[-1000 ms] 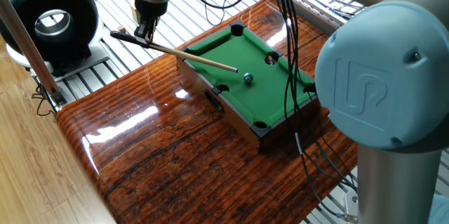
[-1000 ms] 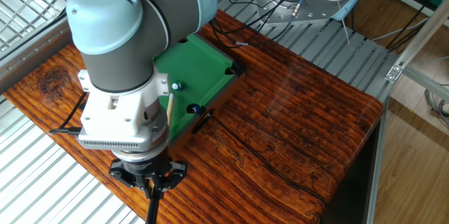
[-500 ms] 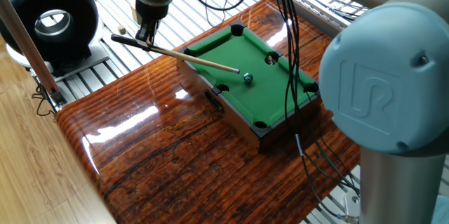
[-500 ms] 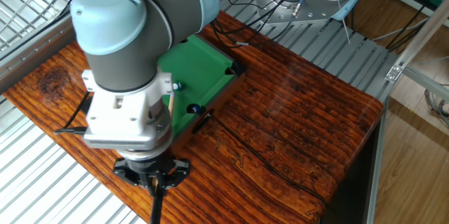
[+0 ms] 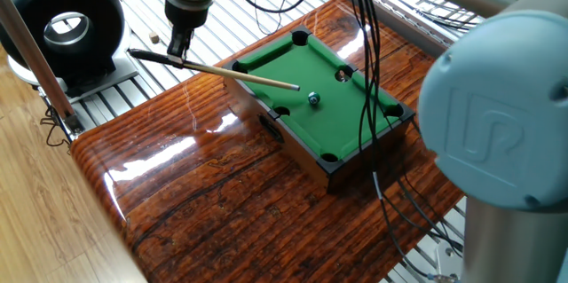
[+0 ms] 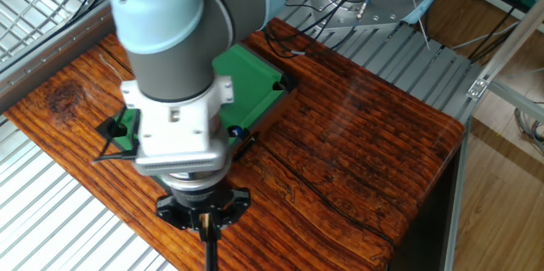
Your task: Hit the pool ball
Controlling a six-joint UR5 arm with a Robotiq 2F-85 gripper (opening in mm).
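The pool ball [image 5: 312,98] is a tiny dark glossy ball lying on the green felt of the mini pool table [image 5: 297,152]. My gripper [image 5: 177,45] hangs left of the table, shut on the dark butt end of the pale wooden cue stick [image 5: 240,74]. The cue lies nearly level, and its tip sits over the felt a short gap left of the ball. In the other fixed view my arm covers the ball. There only part of the green table [image 6: 252,80] and my gripper [image 6: 207,219] on the cue's dark butt [image 6: 210,247] show.
The mini table stands on a glossy wooden tabletop [image 5: 204,185]. A black round device [image 5: 64,26] sits on the slatted metal bench at the far left. Black cables [image 5: 368,70] hang over the table's right side. My arm's large joint [image 5: 497,132] fills the right foreground.
My gripper has shifted slightly left, away from the mini table, drawing the cue back a little. In the other fixed view the arm has swung right and now hides the ball.
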